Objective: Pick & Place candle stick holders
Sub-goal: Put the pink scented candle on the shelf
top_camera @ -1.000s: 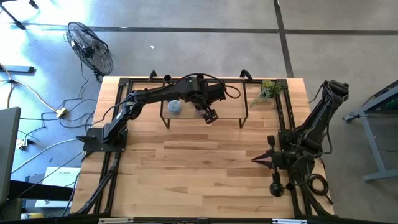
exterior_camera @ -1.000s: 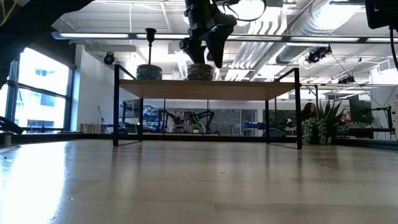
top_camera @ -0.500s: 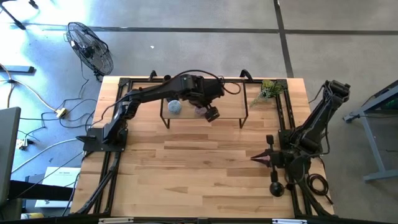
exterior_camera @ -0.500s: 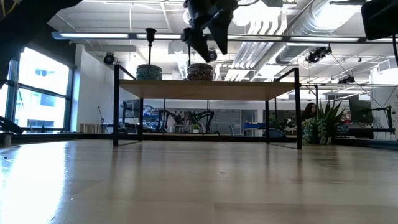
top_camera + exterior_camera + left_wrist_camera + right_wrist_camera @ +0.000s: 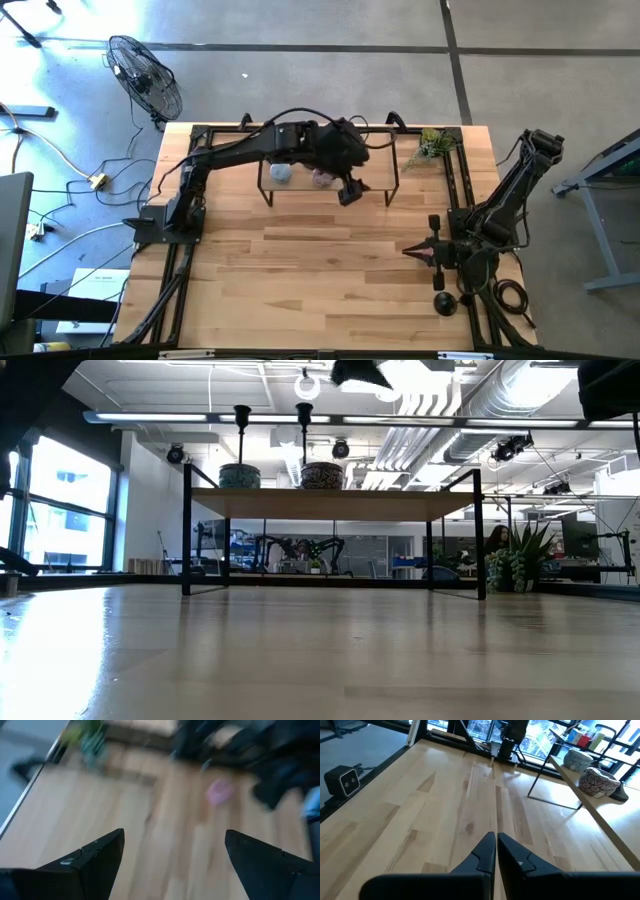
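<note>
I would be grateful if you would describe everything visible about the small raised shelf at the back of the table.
The raised shelf is a flat, pale wooden board on thin black metal legs, standing on the table's far side. It carries two patterned bowls, one bluish and one reddish, each with a thin black candle stick holder rising above it. The left gripper hangs open above the shelf's front edge, touching nothing.

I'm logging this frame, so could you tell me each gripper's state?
Left gripper: open, holding nothing, above the shelf.
Right gripper: shut, empty, well above the table.
</note>
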Tool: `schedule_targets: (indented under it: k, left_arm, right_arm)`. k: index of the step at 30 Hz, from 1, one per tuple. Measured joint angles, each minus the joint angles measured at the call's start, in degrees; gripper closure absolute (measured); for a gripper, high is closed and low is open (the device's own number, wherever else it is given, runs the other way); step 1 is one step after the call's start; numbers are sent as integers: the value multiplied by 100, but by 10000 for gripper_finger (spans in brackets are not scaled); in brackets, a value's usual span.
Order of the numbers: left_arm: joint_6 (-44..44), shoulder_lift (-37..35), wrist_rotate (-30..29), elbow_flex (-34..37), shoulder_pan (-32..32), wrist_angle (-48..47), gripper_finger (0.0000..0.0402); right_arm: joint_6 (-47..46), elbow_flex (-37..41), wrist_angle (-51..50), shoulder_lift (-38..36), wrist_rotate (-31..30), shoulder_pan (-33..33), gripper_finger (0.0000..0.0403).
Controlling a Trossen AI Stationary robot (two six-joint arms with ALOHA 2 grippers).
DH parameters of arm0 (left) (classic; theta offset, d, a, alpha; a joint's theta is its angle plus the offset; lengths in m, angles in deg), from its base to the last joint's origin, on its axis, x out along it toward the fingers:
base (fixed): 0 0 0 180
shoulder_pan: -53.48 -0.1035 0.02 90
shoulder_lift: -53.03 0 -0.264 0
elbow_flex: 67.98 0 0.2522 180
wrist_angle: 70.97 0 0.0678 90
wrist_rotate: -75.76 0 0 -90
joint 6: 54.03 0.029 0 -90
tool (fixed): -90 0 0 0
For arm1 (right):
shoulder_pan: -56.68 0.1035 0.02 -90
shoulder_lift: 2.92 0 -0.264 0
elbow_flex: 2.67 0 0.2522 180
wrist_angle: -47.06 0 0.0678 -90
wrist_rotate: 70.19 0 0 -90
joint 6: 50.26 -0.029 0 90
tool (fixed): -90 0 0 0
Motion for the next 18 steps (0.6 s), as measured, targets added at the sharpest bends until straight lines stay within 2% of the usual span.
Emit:
schedule_targets:
  k: [7,10,14,18]
  left_arm:
    - [211,-95,632,-1,254,790,62]
    - [284,-203,740,-1,433,845,62]
    - [422,-312,631,4,730,645,62]
    - [560,-400,250,-5,996,483,62]
  right_arm:
    - [372,-67,-30,-6,2,0,391]
    - [509,-232,-152,-76,6,26,391]
    - [347,-639,-835,-248,239,26,387]
    - [-67,-1072,-1499,-345,460,26,371]
